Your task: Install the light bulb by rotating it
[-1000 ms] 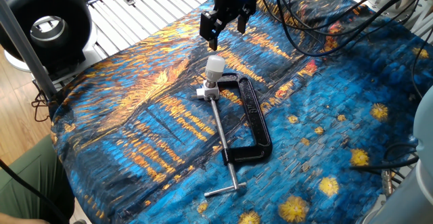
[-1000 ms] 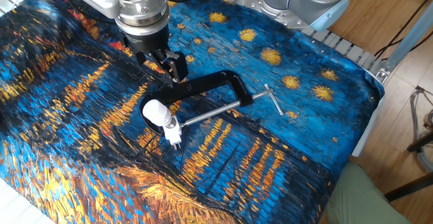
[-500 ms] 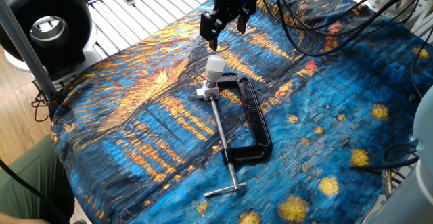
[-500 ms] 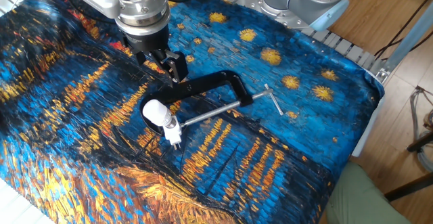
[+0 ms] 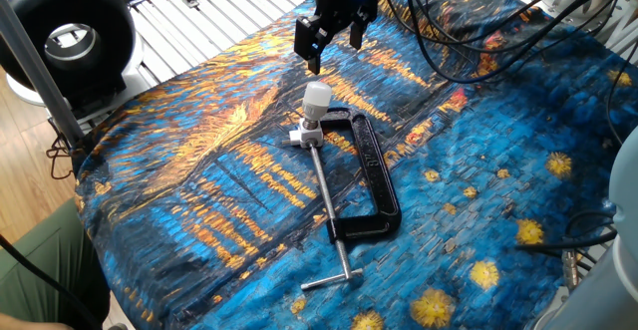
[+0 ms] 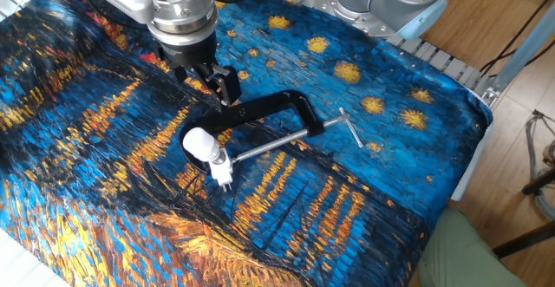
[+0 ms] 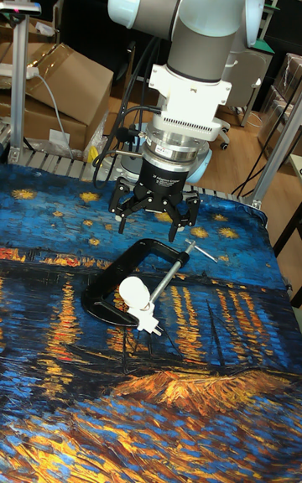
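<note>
The small white light bulb [image 5: 317,97] [image 6: 199,142] [image 7: 132,288] sits on a white socket base [image 5: 302,134] [image 6: 224,172] [image 7: 149,320], which a black C-clamp [image 5: 376,182] [image 6: 270,107] [image 7: 107,283] holds flat on the painted cloth. My gripper [image 5: 334,43] [image 6: 206,79] [image 7: 155,216] hangs above and just behind the bulb, apart from it. Its fingers are spread open with nothing between them.
A black ring-shaped device [image 5: 68,37] stands at the back left, beyond the cloth's edge. Black cables [image 5: 478,31] trail over the back right of the cloth. The clamp's steel screw and T-handle [image 5: 329,278] stretch toward the front. A second arm's base [image 6: 399,1] and cardboard boxes [image 7: 67,80] stand off the table.
</note>
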You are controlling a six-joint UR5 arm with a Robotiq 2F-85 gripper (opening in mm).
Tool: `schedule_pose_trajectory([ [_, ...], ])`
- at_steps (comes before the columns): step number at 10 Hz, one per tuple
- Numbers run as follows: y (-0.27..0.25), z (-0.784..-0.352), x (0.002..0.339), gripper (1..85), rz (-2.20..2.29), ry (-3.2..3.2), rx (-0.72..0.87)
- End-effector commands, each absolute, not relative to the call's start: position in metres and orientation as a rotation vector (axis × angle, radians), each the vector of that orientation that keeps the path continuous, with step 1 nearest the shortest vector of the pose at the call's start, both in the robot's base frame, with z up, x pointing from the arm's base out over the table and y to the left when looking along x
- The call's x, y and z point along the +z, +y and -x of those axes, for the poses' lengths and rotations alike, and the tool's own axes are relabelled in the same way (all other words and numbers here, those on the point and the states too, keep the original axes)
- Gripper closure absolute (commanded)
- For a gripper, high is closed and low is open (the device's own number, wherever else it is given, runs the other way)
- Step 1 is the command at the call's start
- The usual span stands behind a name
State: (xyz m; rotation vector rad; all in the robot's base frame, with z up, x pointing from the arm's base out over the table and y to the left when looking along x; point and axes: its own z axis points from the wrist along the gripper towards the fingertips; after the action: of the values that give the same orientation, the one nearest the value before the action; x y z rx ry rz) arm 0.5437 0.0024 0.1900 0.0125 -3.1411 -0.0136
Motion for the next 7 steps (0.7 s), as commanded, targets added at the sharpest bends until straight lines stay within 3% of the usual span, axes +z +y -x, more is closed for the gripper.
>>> schedule_pose_trajectory([
  [1, 0.0204, -0.5586, 0.1907, 84.7, -0.249, -3.192, -0.102],
  [7, 0.0292, -0.5608, 0.1909, 84.7, -0.184, -3.203, -0.158],
])
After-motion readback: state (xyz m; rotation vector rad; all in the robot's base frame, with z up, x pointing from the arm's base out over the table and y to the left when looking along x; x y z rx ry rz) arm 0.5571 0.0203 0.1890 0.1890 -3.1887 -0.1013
